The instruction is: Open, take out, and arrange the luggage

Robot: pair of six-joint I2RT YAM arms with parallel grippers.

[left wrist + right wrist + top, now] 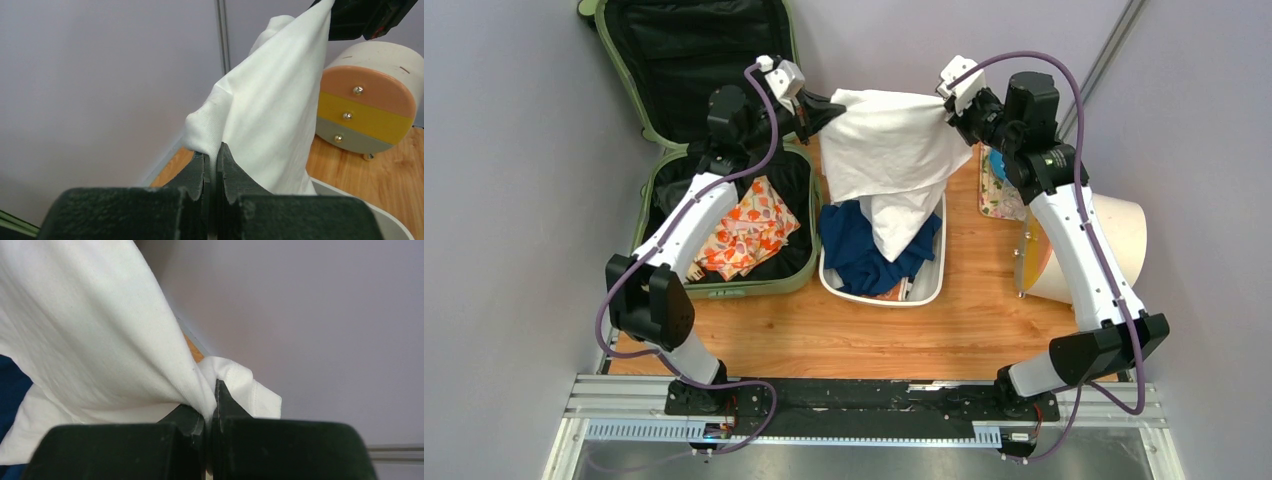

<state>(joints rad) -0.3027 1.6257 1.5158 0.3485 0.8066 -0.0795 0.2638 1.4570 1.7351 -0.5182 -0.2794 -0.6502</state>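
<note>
One wooden table (964, 330) carries everything, and the largest thing on it is the single luggage (754, 288), a sage-green hard-shell case lying open at the far left, its black-lined lid tipped back against the wall and its lower half flat on the wood. Two white arms reach out from the near edge, the left arm (689, 225) passing over the open case and the right arm (1074, 240) along the right side. Between them hangs one white garment (894, 150), stretched across its top edge and drooping into one white tub (929, 290) that stands just right of the case. One cream cylinder (1114, 240) lies on its side at the far right; the left wrist view shows its flat end banded orange, yellow and grey with three screws. One navy garment (859, 245) lies crumpled in the tub beneath the white one. One orange floral cloth (749, 225) lies folded in the lower half of the case. One small patterned piece (996, 190) lies on the wood, partly under the right arm; what it is cannot be told. The left gripper (829, 108) has its jaws pinched tight on one corner of the white garment, and the right gripper (952, 105) is clamped likewise on the opposite corner.
</note>
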